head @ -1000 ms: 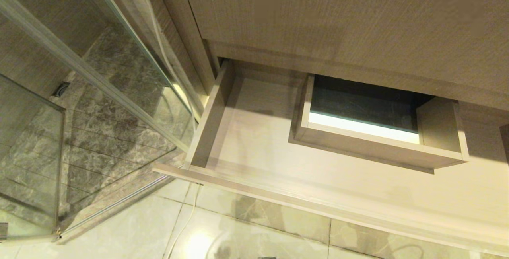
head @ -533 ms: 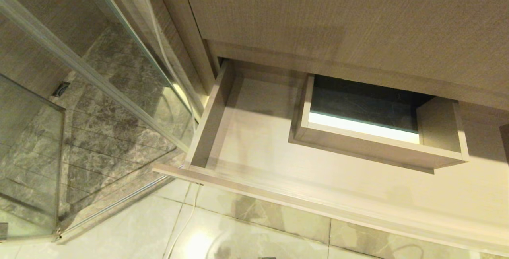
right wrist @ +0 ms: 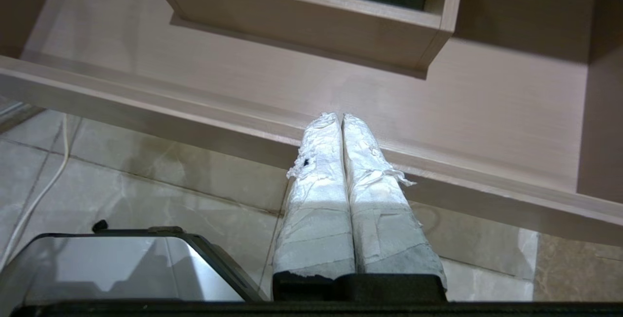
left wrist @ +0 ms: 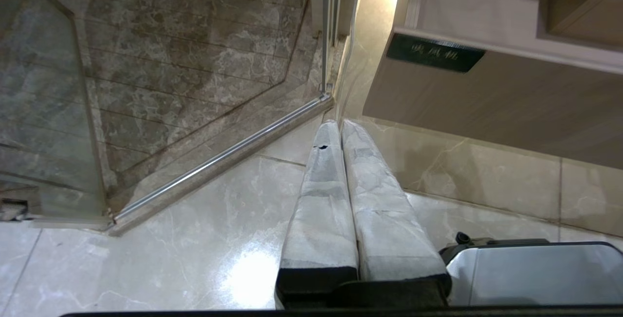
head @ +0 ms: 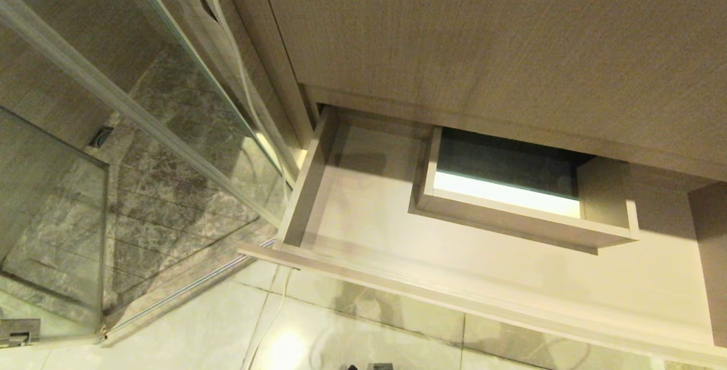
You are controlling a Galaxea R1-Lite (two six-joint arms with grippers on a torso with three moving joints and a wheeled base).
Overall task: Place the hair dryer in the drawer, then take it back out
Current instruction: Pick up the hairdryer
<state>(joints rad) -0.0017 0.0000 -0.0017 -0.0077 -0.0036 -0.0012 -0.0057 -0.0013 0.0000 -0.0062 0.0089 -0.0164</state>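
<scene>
Drawer (head: 397, 233) pulled out, its dark label (left wrist: 434, 53) unreadable; left tool (left wrist: 341, 123) and right tool (right wrist: 341, 116) pressed closed, holding nothing.

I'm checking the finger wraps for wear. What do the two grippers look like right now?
Left gripper: two long tapered jaws wrapped in greyish-white tape on a black base, with a small dark hole in one wrap. Right gripper: the same build, its tape frayed and torn at the edges.

The drawer (head: 363, 199) is matt, light, fine-grained wood. The floor tiles (head: 187, 330) are glossy marble-look stone; the shower screen (head: 51, 199) on the left is clear glass, metal-framed.
</scene>
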